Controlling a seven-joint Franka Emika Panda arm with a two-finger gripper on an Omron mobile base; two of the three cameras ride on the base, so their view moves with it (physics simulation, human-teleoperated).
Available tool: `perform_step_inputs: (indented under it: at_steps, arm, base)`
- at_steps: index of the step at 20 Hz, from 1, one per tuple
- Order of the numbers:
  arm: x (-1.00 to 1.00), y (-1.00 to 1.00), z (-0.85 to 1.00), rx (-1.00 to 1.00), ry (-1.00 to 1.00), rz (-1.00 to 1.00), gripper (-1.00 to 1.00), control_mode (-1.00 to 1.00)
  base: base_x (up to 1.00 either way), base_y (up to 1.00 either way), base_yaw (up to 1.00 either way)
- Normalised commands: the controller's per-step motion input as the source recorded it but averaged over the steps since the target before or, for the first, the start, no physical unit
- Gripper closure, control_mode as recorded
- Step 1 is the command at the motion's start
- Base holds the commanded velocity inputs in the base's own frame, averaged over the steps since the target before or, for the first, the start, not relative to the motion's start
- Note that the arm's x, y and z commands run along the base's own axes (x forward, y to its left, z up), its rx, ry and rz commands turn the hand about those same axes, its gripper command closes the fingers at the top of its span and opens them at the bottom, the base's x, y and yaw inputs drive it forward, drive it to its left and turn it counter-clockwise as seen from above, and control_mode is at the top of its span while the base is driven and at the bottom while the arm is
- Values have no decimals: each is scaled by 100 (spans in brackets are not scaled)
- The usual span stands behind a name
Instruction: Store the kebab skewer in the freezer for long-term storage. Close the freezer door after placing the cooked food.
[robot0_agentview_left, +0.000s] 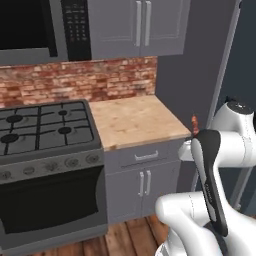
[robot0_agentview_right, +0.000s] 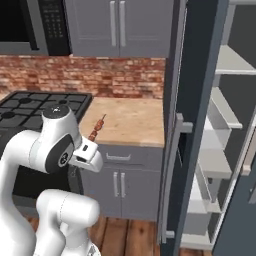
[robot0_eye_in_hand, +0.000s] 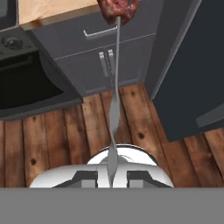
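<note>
One item in grip: the kebab skewer (robot0_eye_in_hand: 114, 83), held by its thin pale stick end.
Gripper: the gripper (robot0_eye_in_hand: 112, 175) has its jaws clenched on the stick; the two dark fingertips (robot0_eye_in_hand: 87, 178) press in from either side at the bottom of the hand view.
Skewer attitude: in the right base view the kebab skewer (robot0_agentview_right: 97, 128) slants up and away from the hand, with the reddish-brown meat chunks along its far end.
Skewer position: raised in the air in front of the wooden counter (robot0_agentview_right: 131, 121), clear of its surface, above the grey cabinets (robot0_agentview_right: 120, 182).
Freezer: the freezer (robot0_agentview_right: 220, 130) stands to the right of the counter with pale inner shelves exposed.
Freezer door: the freezer door (robot0_agentview_right: 192, 107) stands open, seen edge-on, with its long grey handle (robot0_agentview_right: 171, 175) facing the arm.
Surroundings: gas stove (robot0_agentview_left: 45, 125) left of the counter; brick wall (robot0_agentview_left: 80, 80) behind; wooden floor (robot0_eye_in_hand: 65, 131) below.
</note>
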Motion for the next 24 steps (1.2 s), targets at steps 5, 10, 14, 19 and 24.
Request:
perform_step_inputs:
  at_steps: [5, 10, 14, 19, 24]
  arm:
    - [0, 0, 0, 0, 0, 0, 100, 100]
    - [0, 0, 0, 0, 0, 0, 100, 100]
    - [0, 0, 0, 0, 0, 0, 100, 100]
    - [0, 0, 0, 0, 0, 0, 100, 100]
    - [0, 0, 0, 0, 0, 0, 100, 100]
  base:
    - [-48, 57, -36]
    - [-61, 74, -40]
    - [-60, 64, -42]
    - [-31, 9, -70]
    - [-1, -2, -91]
